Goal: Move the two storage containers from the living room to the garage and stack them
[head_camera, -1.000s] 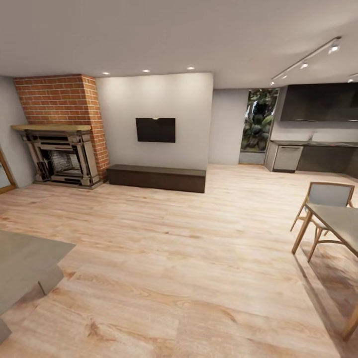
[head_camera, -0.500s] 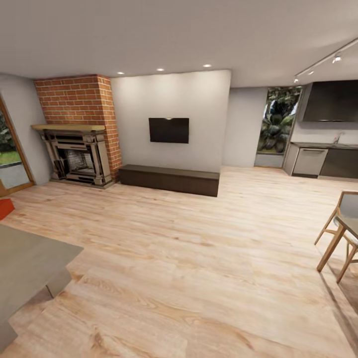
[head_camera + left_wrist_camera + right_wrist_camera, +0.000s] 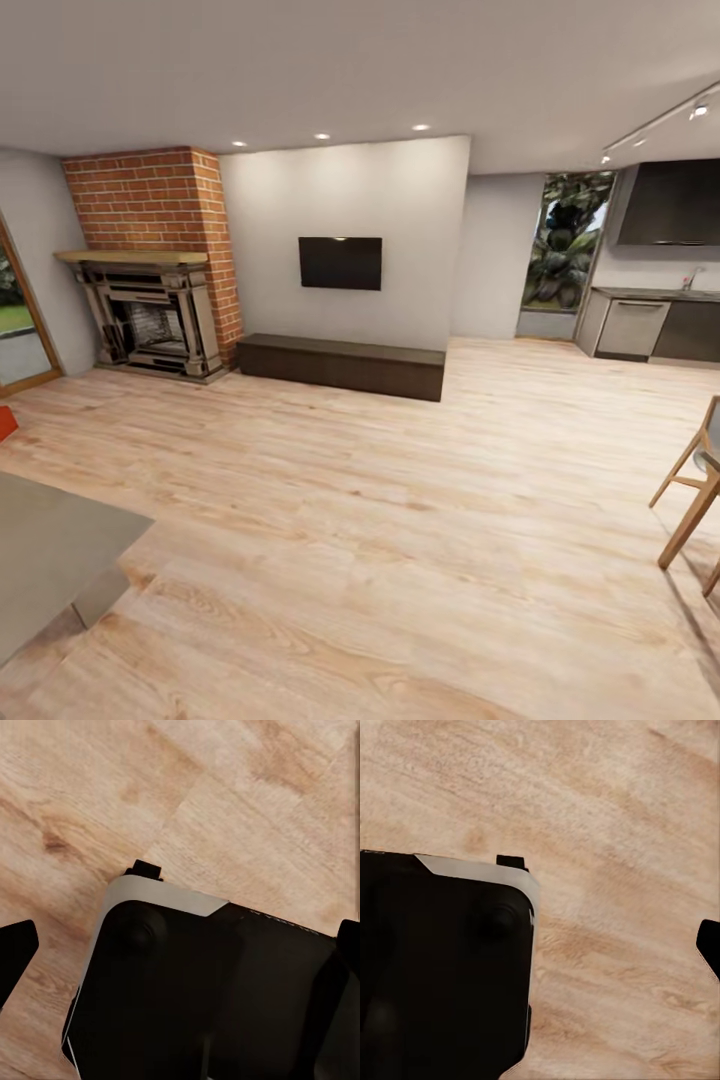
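You're over the living room (image 3: 400, 560) planks; red bin (image 3: 6, 421) corner at left edge. Claw state: can't tell, either arm.

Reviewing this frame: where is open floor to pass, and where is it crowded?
Widest open stretch: wood floor between the dark bench and grey table. Tighter at the right by the chair, and at the left where a red-orange container edge sits beyond the table.

pale wood floor (image 3: 400, 520) (matt), brick chimney (image 3: 150, 200)
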